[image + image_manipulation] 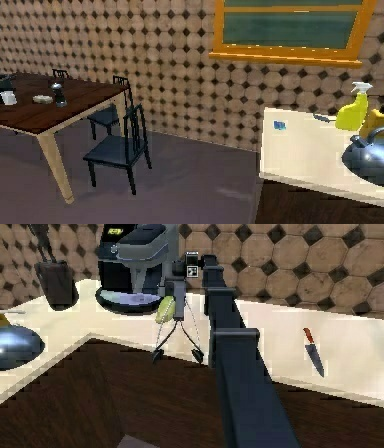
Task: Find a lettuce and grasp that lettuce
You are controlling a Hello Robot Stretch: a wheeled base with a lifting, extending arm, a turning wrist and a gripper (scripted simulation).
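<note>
gripper (178, 352) above counter (280, 324), cannot tell if holding | yellow-green blob (167, 308) at its fingers | coffee machine (135, 259) behind | knife (313, 350) well apart

You saw soft, even light in both views. The cream countertop (300, 150) was the brightest surface. The floor (190, 170) left of it lay dim, and the cabinet front (100, 394) below it was dark. A pale glint sat on the rounded metal vessel (368, 160) at the countertop's right end in the forward view.
</note>
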